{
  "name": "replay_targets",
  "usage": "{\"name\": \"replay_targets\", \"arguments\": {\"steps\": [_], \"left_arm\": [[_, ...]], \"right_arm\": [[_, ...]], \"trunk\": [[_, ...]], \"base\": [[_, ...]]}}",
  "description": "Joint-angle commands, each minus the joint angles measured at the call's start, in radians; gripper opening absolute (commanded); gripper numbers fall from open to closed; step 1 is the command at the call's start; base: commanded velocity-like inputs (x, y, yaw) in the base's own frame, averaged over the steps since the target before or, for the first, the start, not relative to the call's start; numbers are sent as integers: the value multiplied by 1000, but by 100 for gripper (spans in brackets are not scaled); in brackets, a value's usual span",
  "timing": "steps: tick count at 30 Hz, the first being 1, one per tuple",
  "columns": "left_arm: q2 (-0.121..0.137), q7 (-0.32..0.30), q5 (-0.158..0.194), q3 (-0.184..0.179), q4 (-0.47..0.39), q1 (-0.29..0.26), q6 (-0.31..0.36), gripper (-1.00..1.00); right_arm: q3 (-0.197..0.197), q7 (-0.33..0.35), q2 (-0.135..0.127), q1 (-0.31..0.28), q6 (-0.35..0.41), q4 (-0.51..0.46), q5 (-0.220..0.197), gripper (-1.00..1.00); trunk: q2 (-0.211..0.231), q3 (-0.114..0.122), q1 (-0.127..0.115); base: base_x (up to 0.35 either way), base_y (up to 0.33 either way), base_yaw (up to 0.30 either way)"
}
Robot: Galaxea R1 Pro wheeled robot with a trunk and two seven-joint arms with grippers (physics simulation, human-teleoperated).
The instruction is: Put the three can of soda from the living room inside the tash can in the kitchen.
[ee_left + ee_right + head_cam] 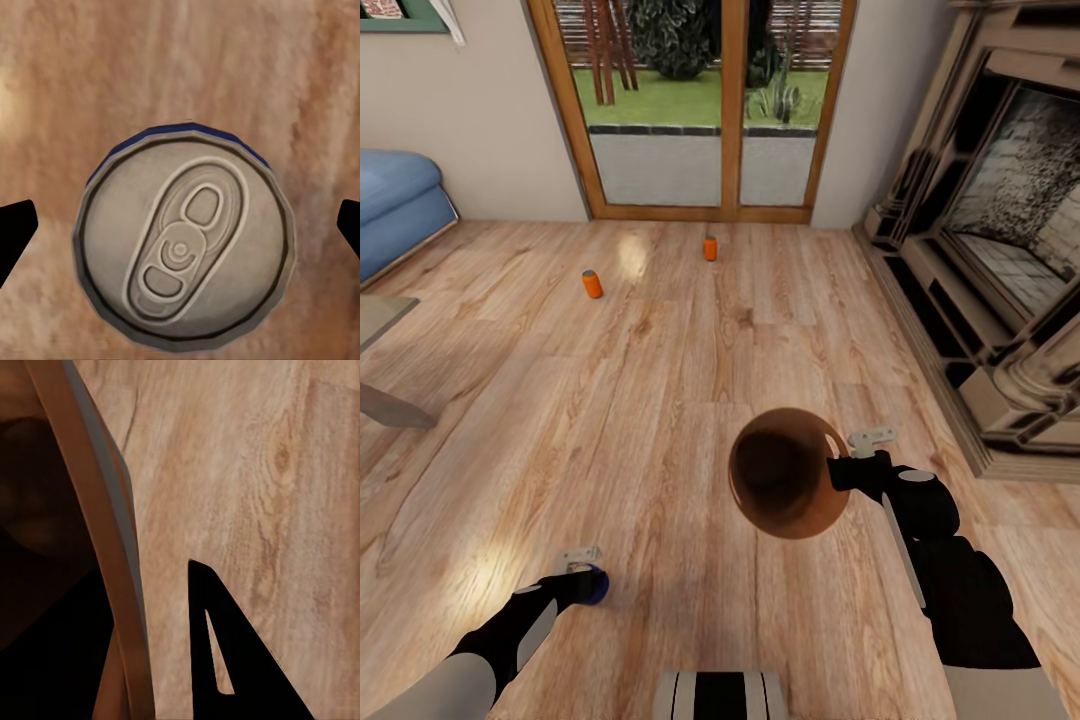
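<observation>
1. Head view: the robot stands in the living room, facing the garden doors (705,110), with the fireplace (1000,230) to one side and the blue sofa (395,205) to the other. Two orange cans (592,284) (710,248) stand on the wood floor (660,400) well ahead, apart from each other. The right end effector (840,468) is clamped on the rim of the trash can (788,472), held above the floor with its brown inside showing and nothing visible in it. The left end effector (585,582) is down at the blue can (596,586).

2. Left wrist view: the blue can's pale top (184,236) sits centred between the two dark fingertips (16,232), which stand spread, seemingly not touching it.

3. Right wrist view: the bin's rim (101,532) runs between the fingers (240,675), gripped.

4. Progress, judged: no can is binned; all three remain, then the trip to the kitchen.
</observation>
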Motion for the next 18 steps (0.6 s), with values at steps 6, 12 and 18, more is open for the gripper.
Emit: {"name": "replay_targets", "arguments": {"steps": [6, 12, 18], "left_arm": [[0, 0, 0, 0, 0, 0, 0, 100], [0, 0, 0, 0, 0, 0, -1, 100], [0, 0, 0, 0, -2, 1, -3, -100]], "right_arm": [[1, -1, 0, 1, 1, -1, -11, -100], [2, -1, 0, 1, 1, -1, -10, -100], [2, -1, 0, 2, 1, -1, -10, -100]], "trunk": [[-1, -8, 1], [-1, -8, 1], [-1, -8, 1]], "base": [[0, 0, 0], [0, 0, 0], [0, 0, 0]]}}
